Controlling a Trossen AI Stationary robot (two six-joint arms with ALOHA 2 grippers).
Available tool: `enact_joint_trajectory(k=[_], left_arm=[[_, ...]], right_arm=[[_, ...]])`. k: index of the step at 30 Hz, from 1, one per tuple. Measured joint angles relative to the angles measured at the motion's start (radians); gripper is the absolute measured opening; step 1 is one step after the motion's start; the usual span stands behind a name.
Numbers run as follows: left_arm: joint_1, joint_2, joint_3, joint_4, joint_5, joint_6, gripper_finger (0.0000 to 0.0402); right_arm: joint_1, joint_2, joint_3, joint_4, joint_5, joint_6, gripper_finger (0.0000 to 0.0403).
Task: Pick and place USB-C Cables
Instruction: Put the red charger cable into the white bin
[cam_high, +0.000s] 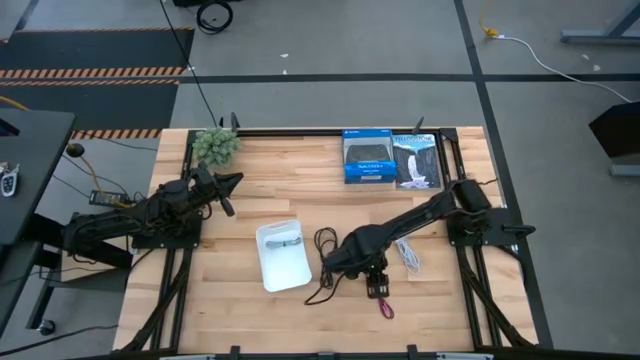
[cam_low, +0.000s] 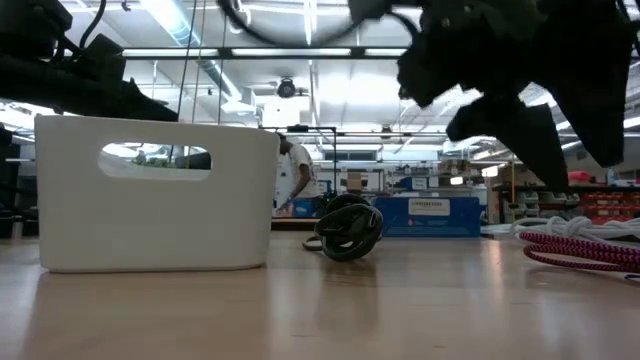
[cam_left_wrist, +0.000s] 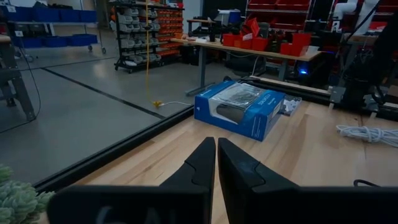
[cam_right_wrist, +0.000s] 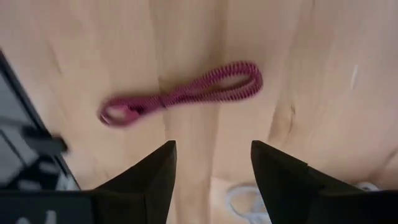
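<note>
The dark red cable (cam_right_wrist: 180, 93) lies flat on the wooden table in a long bundled loop, also seen in the high view as the dark red cable (cam_high: 385, 308). My right gripper (cam_right_wrist: 214, 165) hovers open above it, near the table's near edge (cam_high: 378, 287), touching nothing. The white cable (cam_high: 408, 255) lies just right of that arm. The black cable (cam_high: 325, 242) is coiled between the arm and the white tray (cam_high: 282, 255). My left gripper (cam_left_wrist: 216, 163) waits shut at the table's left side (cam_high: 228, 187).
A blue retail box and a thin book or magazine sit at the far edge, and a small green plant (cam_high: 216, 145) stands at the far left. In the low view the tray (cam_low: 150, 195) is upright on the left, with the black cable (cam_low: 350, 228) beside it. Bare wood surrounds the red cable.
</note>
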Motion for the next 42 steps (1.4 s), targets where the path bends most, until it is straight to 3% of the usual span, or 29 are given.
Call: enact_joint_trajectory(k=[3, 9, 15, 30, 36, 42], left_arm=[[0.000, 0.000, 0.000, 0.000, 0.000, 0.000, 0.0025], [0.000, 0.000, 0.000, 0.000, 0.000, 0.000, 0.0025], [0.000, 0.000, 0.000, 0.000, 0.000, 0.000, 0.0025], [0.000, 0.000, 0.000, 0.000, 0.000, 0.000, 0.0025], [0.000, 0.000, 0.000, 0.000, 0.000, 0.000, 0.0025], [0.000, 0.000, 0.000, 0.000, 0.000, 0.000, 0.0025]], right_arm=[[0.018, -0.081, -0.068, 0.102, 0.053, 0.094, 0.0213], [0.038, -0.225, -0.264, 0.323, 0.263, 0.196, 0.0213], [0.059, -0.265, -0.418, 0.497, 0.262, 0.227, 0.0213], [0.073, -0.258, -0.532, 0.681, 0.350, 0.209, 0.0201], [0.084, -0.258, -0.583, 0.752, 0.354, 0.174, 0.0167], [0.099, -0.258, -0.585, 0.754, 0.420, 0.122, 0.0092]])
